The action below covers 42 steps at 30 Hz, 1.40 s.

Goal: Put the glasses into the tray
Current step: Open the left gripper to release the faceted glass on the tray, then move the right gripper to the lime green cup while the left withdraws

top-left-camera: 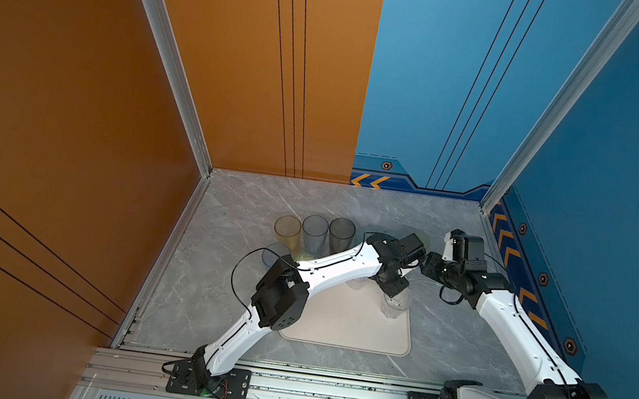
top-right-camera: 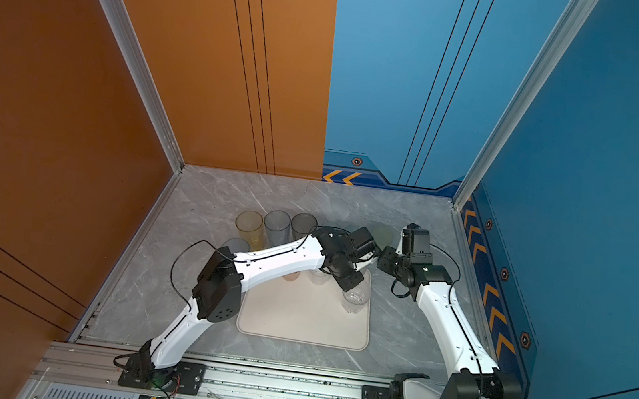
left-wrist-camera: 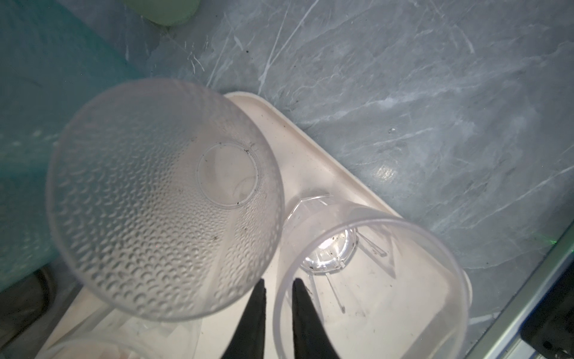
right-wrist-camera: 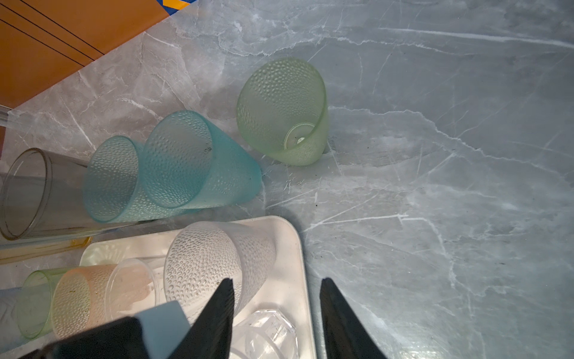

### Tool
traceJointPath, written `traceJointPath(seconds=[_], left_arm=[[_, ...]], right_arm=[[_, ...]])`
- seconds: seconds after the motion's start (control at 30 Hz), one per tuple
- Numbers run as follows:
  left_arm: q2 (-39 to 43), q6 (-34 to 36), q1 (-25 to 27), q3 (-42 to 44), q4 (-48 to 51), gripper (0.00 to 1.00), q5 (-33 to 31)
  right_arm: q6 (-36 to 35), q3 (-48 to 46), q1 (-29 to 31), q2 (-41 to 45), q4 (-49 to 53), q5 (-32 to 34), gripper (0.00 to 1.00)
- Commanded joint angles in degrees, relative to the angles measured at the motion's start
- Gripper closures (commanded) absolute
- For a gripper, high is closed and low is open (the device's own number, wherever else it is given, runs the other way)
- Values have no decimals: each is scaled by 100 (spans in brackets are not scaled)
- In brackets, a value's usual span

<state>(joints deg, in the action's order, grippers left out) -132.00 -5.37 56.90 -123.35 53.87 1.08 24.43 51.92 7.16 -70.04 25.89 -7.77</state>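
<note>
In both top views the white-and-black left arm [top-left-camera: 339, 259] sweeps across the grey marble-patterned tabletop [top-left-camera: 240, 215] and hides the far edge of the large cream-white rectangular tray [top-left-camera: 339, 320], which lies flat mid-table. The white-and-black right arm [top-left-camera: 503, 317] reaches in close behind the left wrist, so neither gripper shows clearly from above. On the table behind the tray, a yellow tall tumbler [top-left-camera: 287, 232], a blue-grey tall tumbler [top-left-camera: 314, 233] and a smoky grey tall tumbler [top-left-camera: 341, 235] stand upright in a row. A short blue tumbler [top-left-camera: 275, 254] just in front of them is half covered by the left elbow. A pair of teal dimpled tumblers [right-wrist-camera: 198, 161] and a green dimpled tumbler [right-wrist-camera: 282, 112], off the tray beyond its far edge, are plain only in the right wrist view. From above, the left wrist covers most of them. On the tray near its far right corner stand a clear dimpled tumbler [left-wrist-camera: 161, 199] and, just beside it, a short clear faceted tumbler [left-wrist-camera: 369, 279]. A pink dimpled tumbler [right-wrist-camera: 80, 298] and a pale green smooth tumbler [right-wrist-camera: 31, 301] sit partly behind the gripper body, and I cannot tell whether they are on the tray. The left gripper [left-wrist-camera: 278, 281] has its black fingers a narrow slit apart astride the faceted tumbler's rim. Whether they press its wall cannot be told. The right gripper [right-wrist-camera: 276, 279] hangs over the tray's corner with its fingers part open, the faceted tumbler, tray rim and tabletop in view between them.
</note>
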Motion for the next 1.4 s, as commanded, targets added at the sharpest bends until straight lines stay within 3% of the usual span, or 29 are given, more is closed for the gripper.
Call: traceJointPath(seconds=[0.0,0.6,1.07,1.37], left_arm=[[-24,83,3,-149,90,80,-47],[327,156,74,-44,75,73,-24],[1021,310,167,385,-198,76,-20],[2775,252,134,2290,-1721,78,-1086]], right_arm=[[1,57,-13,-45,-49,-100,55],[10,67,-18,43,4,-64,55],[14,138,-22,49,61,-9,54],[-146,413,-99,-49,282,107,54]])
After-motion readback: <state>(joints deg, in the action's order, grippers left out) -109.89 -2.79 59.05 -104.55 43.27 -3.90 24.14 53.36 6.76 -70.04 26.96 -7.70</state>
